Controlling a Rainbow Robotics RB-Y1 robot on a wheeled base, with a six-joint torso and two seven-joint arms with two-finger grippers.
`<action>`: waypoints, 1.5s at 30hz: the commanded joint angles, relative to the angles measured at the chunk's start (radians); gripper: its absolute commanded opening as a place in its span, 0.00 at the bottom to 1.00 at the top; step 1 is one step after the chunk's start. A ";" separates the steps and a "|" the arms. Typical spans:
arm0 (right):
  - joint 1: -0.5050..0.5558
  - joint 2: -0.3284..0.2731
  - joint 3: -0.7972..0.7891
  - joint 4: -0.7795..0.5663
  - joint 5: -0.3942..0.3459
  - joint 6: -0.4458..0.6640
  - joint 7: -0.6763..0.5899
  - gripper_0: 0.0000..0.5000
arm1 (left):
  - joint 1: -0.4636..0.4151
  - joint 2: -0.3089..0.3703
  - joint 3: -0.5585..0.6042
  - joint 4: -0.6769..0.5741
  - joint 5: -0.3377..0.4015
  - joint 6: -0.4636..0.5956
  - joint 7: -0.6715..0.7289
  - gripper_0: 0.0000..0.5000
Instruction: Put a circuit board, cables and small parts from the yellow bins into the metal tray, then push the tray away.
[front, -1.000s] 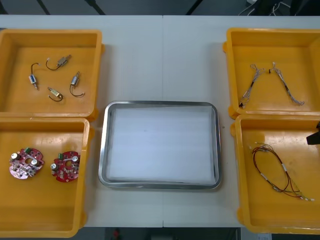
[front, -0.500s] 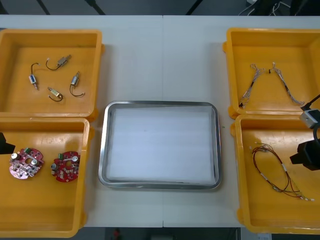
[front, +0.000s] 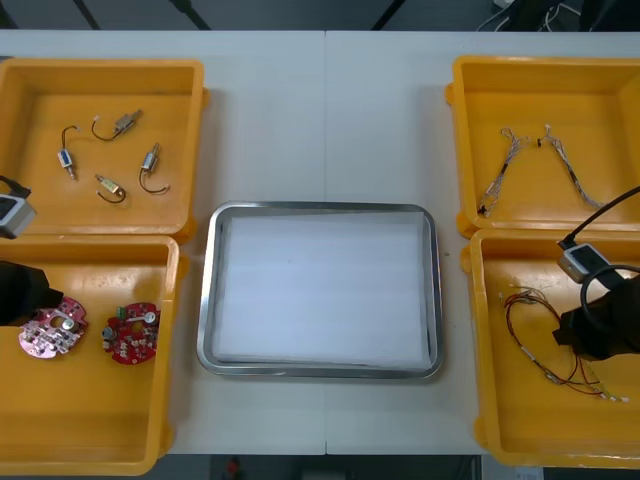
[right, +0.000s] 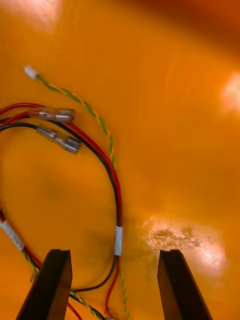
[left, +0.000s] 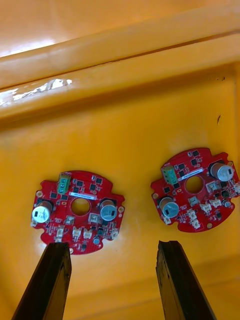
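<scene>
From above, we see the left gripper (front: 28, 298) over the near-left bin (front: 90, 430), its dark body meeting the outer circuit board (front: 52, 335). The inner circuit board (front: 132, 333) lies just beside it, toward the metal tray (front: 320, 212). The tray, white inside, sits between the four bins. In the far-left bin (front: 30, 205) lie small metal parts (front: 126, 122), and in the far-right bin (front: 480, 90) thin twisted cables (front: 497, 178). The right gripper (front: 592, 338) hangs over the near-right bin (front: 520, 420), covering part of the red and yellow cable (front: 523, 347) there. From this height we cannot tell how either claw stands.

The left wrist view settles that for the left arm: its two black fingers (left: 47, 282) stand well apart, holding nothing. Both circuit boards lie flat on the bin floor just ahead of the fingertips, one before each finger, with bare floor in the gap. We also make out the hole at each board's middle.

The right wrist view shows that arm's fingers (right: 177, 285) spread wide too, gripping nothing. The cable runs down between them: red and black strands bound by a white band, a green-and-yellow twist alongside, and two clear-sleeved metal ends farther off, details we cannot pick out from above.
</scene>
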 joint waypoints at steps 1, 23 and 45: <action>0.037 -0.024 0.020 0.019 -0.007 -0.041 0.038 1.00 | -0.035 0.040 -0.047 0.044 -0.010 -0.054 -0.025 1.00; 0.039 -0.001 0.029 0.087 -0.027 -0.063 0.090 1.00 | -0.090 0.051 -0.202 0.122 -0.075 -0.138 -0.181 1.00; 0.039 0.046 0.029 0.123 -0.009 -0.089 0.088 1.00 | -0.090 0.081 -0.306 0.163 -0.127 -0.206 -0.234 1.00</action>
